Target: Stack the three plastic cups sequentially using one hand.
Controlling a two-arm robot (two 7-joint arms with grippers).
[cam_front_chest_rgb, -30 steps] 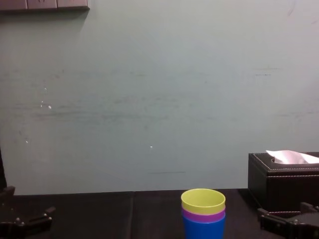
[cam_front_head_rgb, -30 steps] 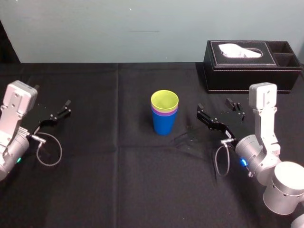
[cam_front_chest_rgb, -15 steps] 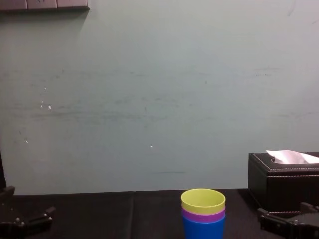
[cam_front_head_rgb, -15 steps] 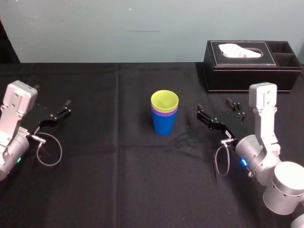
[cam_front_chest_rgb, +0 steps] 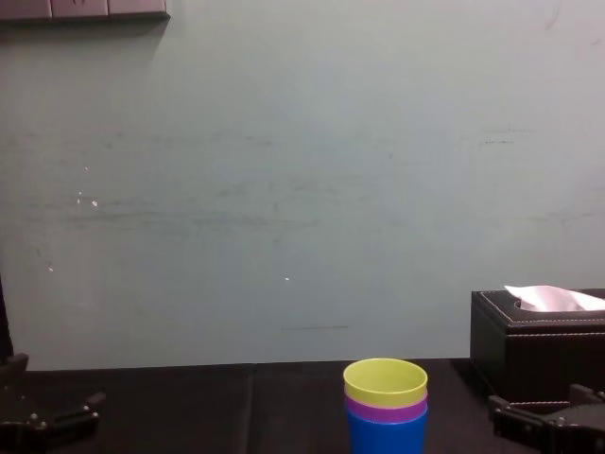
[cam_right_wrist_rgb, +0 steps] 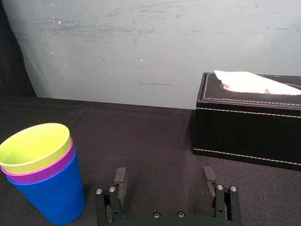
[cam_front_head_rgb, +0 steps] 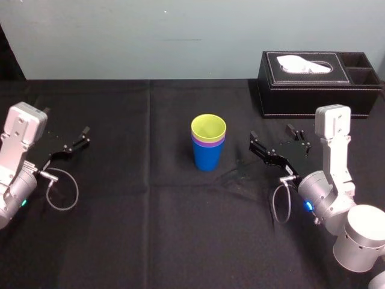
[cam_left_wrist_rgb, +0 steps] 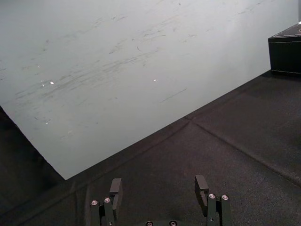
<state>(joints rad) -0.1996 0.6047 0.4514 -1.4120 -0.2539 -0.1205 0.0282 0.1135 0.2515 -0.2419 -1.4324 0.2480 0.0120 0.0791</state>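
Observation:
The three plastic cups stand nested in one upright stack at the middle of the black table: blue cup [cam_front_head_rgb: 208, 159] at the bottom, purple cup [cam_front_head_rgb: 209, 143] showing as a thin band, yellow-green cup [cam_front_head_rgb: 209, 127] on top. My right gripper [cam_front_head_rgb: 272, 136] hovers to the right of the stack, apart from it, open with nothing between its fingers. In the right wrist view its fingers [cam_right_wrist_rgb: 120, 181] stand wide apart, with the stack [cam_right_wrist_rgb: 44, 188] off to one side. My left gripper [cam_front_head_rgb: 65, 121] hovers open and empty at the table's far left.
A black tissue box [cam_front_head_rgb: 319, 84] with a white tissue sits at the back right, behind my right gripper. The black tablecloth [cam_front_head_rgb: 150, 229] runs back to a pale green wall [cam_front_head_rgb: 150, 36].

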